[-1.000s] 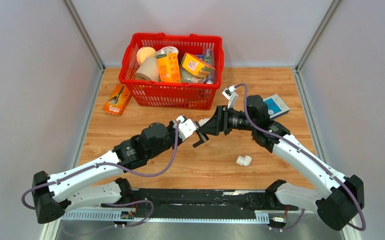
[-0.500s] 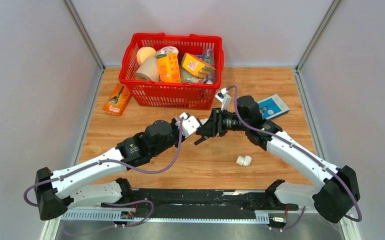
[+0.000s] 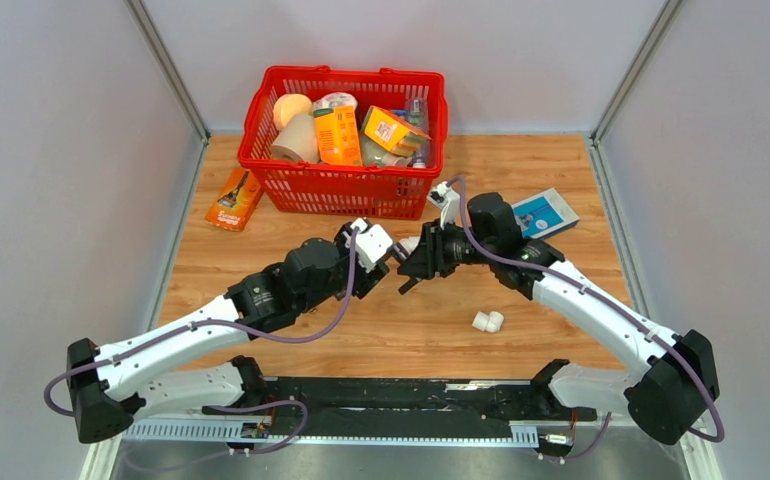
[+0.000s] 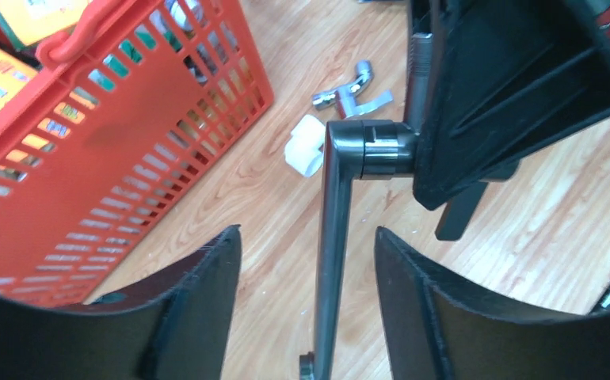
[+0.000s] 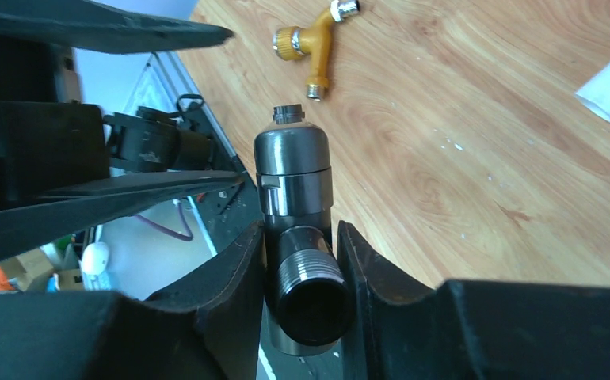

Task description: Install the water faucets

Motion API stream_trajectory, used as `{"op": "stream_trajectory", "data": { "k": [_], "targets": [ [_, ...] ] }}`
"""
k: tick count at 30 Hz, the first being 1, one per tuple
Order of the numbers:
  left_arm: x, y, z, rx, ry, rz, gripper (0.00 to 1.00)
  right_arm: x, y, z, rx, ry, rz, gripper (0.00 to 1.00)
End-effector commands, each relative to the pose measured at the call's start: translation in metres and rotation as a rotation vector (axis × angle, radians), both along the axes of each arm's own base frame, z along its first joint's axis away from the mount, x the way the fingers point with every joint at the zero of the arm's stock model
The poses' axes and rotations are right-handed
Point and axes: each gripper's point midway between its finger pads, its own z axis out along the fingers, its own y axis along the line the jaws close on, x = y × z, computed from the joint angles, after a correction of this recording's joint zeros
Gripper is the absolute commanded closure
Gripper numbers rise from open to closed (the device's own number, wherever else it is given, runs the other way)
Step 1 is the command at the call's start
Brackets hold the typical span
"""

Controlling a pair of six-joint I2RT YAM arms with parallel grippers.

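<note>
Reaching in from the near edge, both my arms meet above the middle of the light wooden table (image 3: pixel 211 262). At its far side stands a red plastic lattice basket (image 3: pixel 346 190), filled with packets and bottles.

My right claw (image 5: pixel 300 237) is clamped on the long dark grey metal faucet (image 4: pixel 332 261), its pads pressing either side of the short threaded side arm. The faucet is lifted off the wood, over the table's centre, just near of the basket. My left claw (image 4: pixel 308 245) stands apart around the slim spout tube, a gap showing on each side, neither pad touching it.

A flat blue and white box (image 3: pixel 551 212) lies to the far right, and an orange packet (image 3: pixel 233 200) lies left of the basket. Loose on the wood are a small white plastic elbow fitting (image 3: pixel 488 321) near the right, a brass-yellow fitting (image 5: pixel 311 39), and a shiny chrome fitting (image 4: pixel 352 89) beside a second white elbow (image 4: pixel 303 146).
</note>
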Motion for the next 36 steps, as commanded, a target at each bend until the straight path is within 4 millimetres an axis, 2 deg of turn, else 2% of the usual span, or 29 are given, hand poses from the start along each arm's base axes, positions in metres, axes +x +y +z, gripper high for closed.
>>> {"op": "stream_trajectory", "data": {
  "k": [1,6,11,16,20,28,33,36],
  "targets": [
    [-0.008,-0.006,0.039,-0.141,0.023,-0.087,0.28,0.009,0.001,0.038,0.022,-0.169,0.028,1.0],
    [-0.015,-0.007,0.043,-0.166,0.087,-0.265,0.2,0.001,0.002,0.057,0.043,-0.273,0.11,1.0],
    [-0.038,-0.016,0.045,-0.118,0.156,-0.489,0.17,-0.005,0.002,0.075,0.06,-0.398,0.174,1.0],
    [-0.034,-0.02,0.05,-0.068,0.149,-0.571,0.17,-0.007,0.001,0.092,0.067,-0.525,0.213,1.0],
    [-0.027,-0.019,0.044,-0.057,0.152,-0.588,0.17,-0.01,0.0,0.108,0.085,-0.592,0.234,1.0],
    [-0.024,-0.018,0.041,-0.09,0.136,-0.621,0.23,-0.024,0.004,0.111,0.112,-0.656,0.331,1.0],
    [-0.04,-0.025,0.035,-0.147,0.196,-0.711,0.27,-0.039,0.012,0.108,0.129,-0.694,0.417,1.0],
    [-0.049,-0.032,0.034,-0.192,0.25,-0.768,0.32,-0.04,0.016,0.105,0.121,-0.713,0.433,1.0]
  ]
}}
